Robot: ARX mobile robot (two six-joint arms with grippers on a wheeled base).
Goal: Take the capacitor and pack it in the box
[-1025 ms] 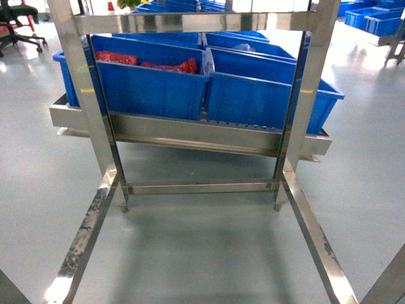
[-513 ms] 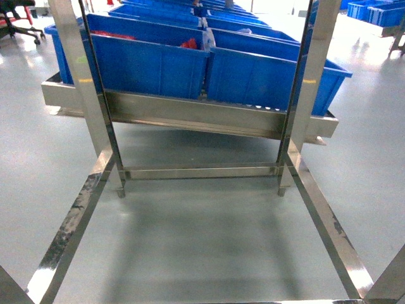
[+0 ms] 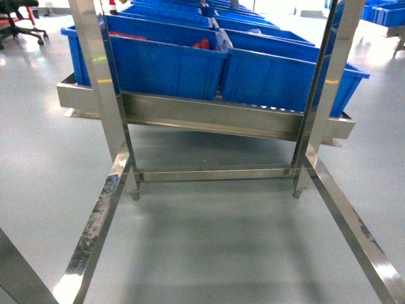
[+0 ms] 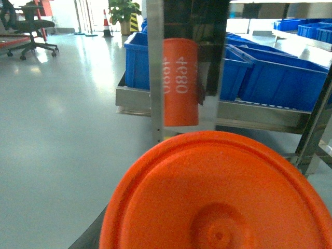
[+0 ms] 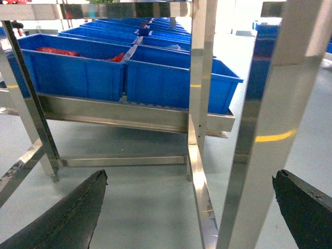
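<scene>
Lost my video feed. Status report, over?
Right gripper open, empty. Left gripper not visible; orange disc fills its wrist view. No pink box in sight. Steel rack with blue bins ahead.

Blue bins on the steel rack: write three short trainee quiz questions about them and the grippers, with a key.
1. True or false: the near-left blue bin holds red items.
2. What colour is the disc filling the bottom of the left wrist view?
3. The right gripper is: A open, B shut on a capacitor.

Key: 1 true; 2 orange; 3 A: its dark fingers stand far apart, nothing between them.
</scene>
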